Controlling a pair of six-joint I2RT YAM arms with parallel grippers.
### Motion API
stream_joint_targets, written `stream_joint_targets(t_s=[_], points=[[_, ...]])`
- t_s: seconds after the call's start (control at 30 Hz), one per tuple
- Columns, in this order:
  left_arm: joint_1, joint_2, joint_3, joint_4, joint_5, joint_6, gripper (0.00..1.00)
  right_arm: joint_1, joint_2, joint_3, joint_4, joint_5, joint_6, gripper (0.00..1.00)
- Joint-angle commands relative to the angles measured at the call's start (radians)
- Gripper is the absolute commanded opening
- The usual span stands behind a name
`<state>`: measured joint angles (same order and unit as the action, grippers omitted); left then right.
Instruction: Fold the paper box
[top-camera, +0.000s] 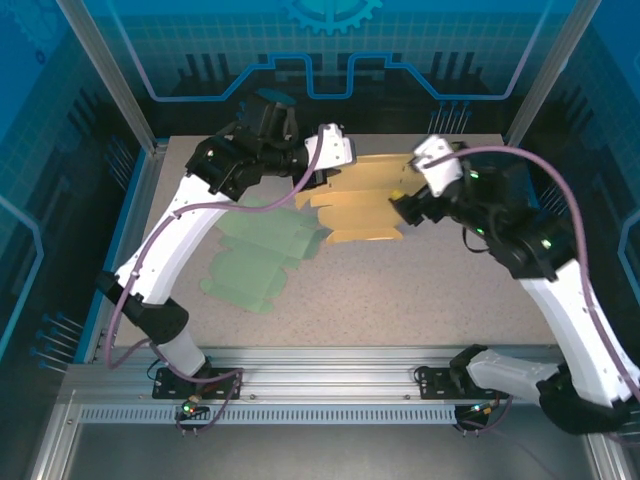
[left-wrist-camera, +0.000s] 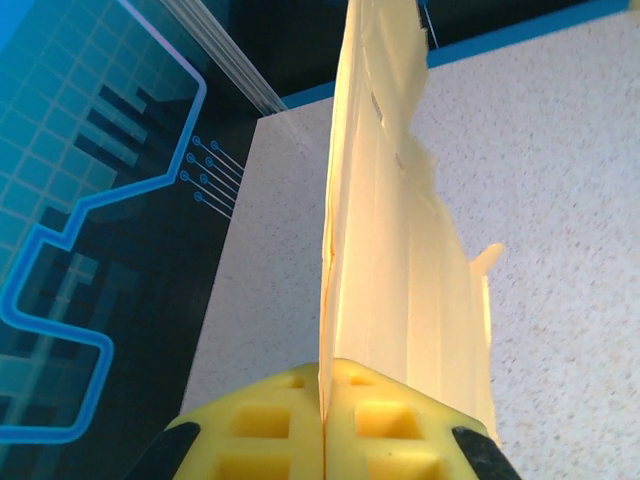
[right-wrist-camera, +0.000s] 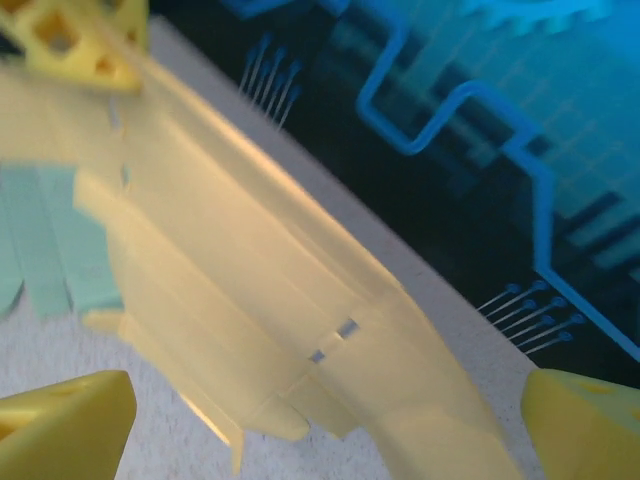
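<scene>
Top external view: I see the yellow paper box (top-camera: 365, 200), an unfolded flat sheet, held up above the far half of the tabletop (top-camera: 420, 290). Its long axis runs left to right, one end at each hand.

My left hand (top-camera: 322, 180) is clamped on the sheet's left end. In the left wrist view its yellow fingers (left-wrist-camera: 270, 420) are pressed together on the paper's edge. From there the sheet is seen nearly edge-on and stretches straight away from the hand.

My right hand (top-camera: 405, 208) sits at the sheet's right end. In the right wrist view its fingers (right-wrist-camera: 60, 420) are spread wide apart, the sheet running diagonally between them towards the upper left.

A green sheet (top-camera: 262, 255) lies flat just left of the yellow one, on its near side.
</scene>
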<state>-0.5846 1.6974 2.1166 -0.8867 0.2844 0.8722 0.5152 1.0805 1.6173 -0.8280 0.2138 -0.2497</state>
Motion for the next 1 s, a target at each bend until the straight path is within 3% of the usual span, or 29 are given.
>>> stream_joint_targets(t_s=[0.0, 0.1, 0.23, 0.43, 0.73, 0.97], points=[[-0.003, 0.064, 0.054, -0.128, 0.029, -0.133, 0.0, -0.092, -0.039, -0.011, 0.063, -0.003, 0.27, 1.0], [-0.002, 0.105, 0.046, -0.126, 0.043, -0.163, 0.0, -0.208, -0.027, -0.016, 0.013, -0.005, 0.422, 1.0], [0.005, 0.165, 0.034, -0.097, 0.082, -0.229, 0.0, -0.353, 0.03, -0.043, -0.037, -0.137, 0.548, 1.0], [0.087, 0.262, 0.058, -0.007, 0.226, -0.373, 0.0, -0.4, 0.123, -0.095, -0.034, -0.163, 0.59, 1.0], [0.095, 0.319, -0.154, 0.319, 0.129, -0.314, 0.0, -0.435, 0.16, -0.218, 0.018, -0.199, 0.641, 1.0], [0.05, 0.294, -0.395, 0.622, -0.054, -0.156, 0.0, -0.556, 0.2, -0.319, 0.06, -0.37, 0.699, 1.0]])
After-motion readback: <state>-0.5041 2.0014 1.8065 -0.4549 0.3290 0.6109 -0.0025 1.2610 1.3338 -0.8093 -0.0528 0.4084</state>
